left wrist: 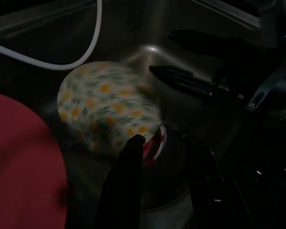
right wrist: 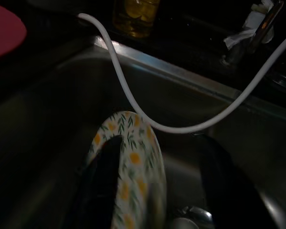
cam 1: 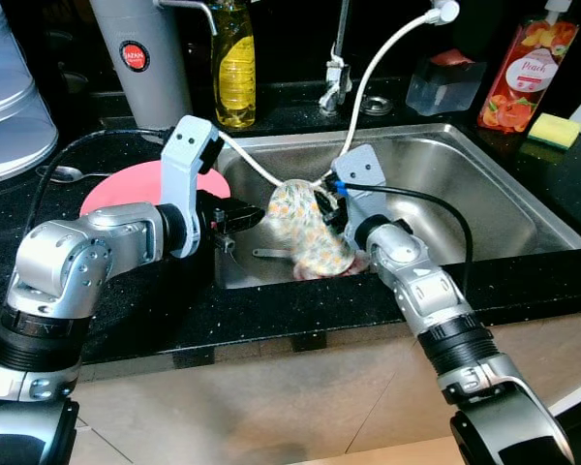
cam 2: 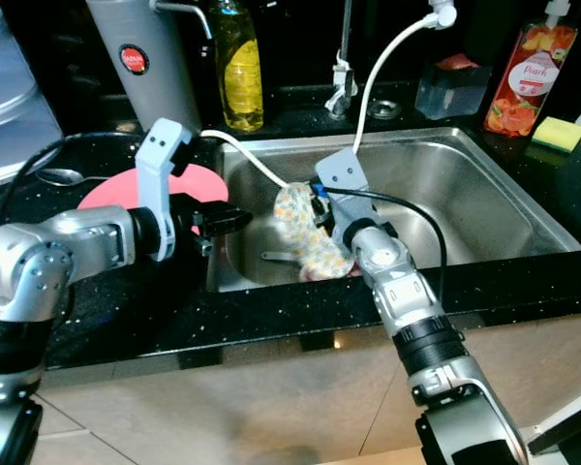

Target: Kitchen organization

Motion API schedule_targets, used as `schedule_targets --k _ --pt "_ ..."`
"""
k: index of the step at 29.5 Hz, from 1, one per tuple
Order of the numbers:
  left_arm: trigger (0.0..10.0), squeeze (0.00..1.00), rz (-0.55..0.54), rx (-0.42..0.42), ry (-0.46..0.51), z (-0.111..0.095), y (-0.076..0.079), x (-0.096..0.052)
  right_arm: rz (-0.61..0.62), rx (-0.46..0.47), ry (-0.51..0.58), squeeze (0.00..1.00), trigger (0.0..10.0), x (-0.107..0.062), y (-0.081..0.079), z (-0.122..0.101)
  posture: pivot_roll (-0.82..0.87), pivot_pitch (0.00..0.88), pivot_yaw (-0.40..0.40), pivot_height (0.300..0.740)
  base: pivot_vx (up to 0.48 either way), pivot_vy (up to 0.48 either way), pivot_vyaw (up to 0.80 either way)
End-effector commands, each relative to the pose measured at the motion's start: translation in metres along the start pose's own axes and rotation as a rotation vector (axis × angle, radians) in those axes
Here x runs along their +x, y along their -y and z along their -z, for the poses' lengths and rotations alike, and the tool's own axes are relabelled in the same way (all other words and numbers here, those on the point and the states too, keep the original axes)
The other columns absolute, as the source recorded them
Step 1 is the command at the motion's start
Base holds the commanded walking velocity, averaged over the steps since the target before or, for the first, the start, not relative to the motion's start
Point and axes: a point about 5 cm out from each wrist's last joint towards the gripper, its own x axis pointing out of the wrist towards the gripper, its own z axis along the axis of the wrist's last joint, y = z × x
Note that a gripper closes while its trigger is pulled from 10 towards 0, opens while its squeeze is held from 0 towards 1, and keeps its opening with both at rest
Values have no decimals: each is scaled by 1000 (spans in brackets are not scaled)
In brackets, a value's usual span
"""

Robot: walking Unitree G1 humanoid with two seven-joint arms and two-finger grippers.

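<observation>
The sink [cam 1: 523, 199] is set into a black worktop [cam 1: 126, 310]. Left of the sink, a spoon [cam 1: 63, 174] and a pink plate [cam 1: 126, 189] lie on the worktop. The left gripper [cam 1: 234, 219] hovers at the sink's left rim with its fingers parted, holding nothing. A white hose [cam 1: 368, 77] loops into the sink from behind it. Inside the sink, a floral plate [cam 1: 305, 228] stands tilted on edge. The right gripper [right wrist: 155, 191] is open near this plate, its fingers parted. Behind the sink stand a yellow bottle [cam 1: 234, 63] and a tap [cam 1: 337, 77]. Behind the sink's right corner stand a peach bottle [cam 1: 523, 77] and a sponge [cam 1: 554, 129].
</observation>
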Motion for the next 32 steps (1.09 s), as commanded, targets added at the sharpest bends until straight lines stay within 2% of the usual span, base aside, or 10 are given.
schedule_targets --k 1,7,8,9,10,18,23,24,27,32 --pt "10000 0 -5 13 -18 4 0 0 3 -2 3 1000 10000 1 0 1 -75 129 33 740 0 0 0" --pt "10000 0 -15 15 -9 3 -1 1 77 13 57 1000 10000 0 12 -8 -75 129 34 740 0 0 0" --pt "10000 0 -18 14 -8 3 -1 1 90 15 71 153 10000 -1 15 -11 -75 129 34 740 0 0 0" --pt "10000 0 -18 14 -8 3 -1 1 90 15 71 153 10000 -1 15 -11 -75 129 34 740 0 0 0" --pt "10000 0 -25 17 -6 3 -2 1 103 14 90 0 10000 -2 18 -14 -77 129 35 740 0 0 0" --pt "10000 0 -155 12 66 -6 -17 -1 166 92 254 0 10000 -15 35 -46 -77 131 37 740 0 0 0" --pt "10000 0 -481 -11 147 -12 -54 -18 161 426 399 0 10000 -31 46 -68 -75 136 44 740 0 0 0" --pt "10000 0 -481 -11 147 -12 -54 -18 161 426 399 0 10000 -31 46 -68 -75 136 44 740 0 0 0" --pt "10000 0 -682 -68 263 -21 -81 -39 165 523 419 0 10000 -35 49 -68 -65 138 45 740 0 0 0" --pt "10000 0 -867 -179 255 -13 -102 -53 167 529 407 0 10000 -35 49 -67 -60 136 47 740 0 0 0"
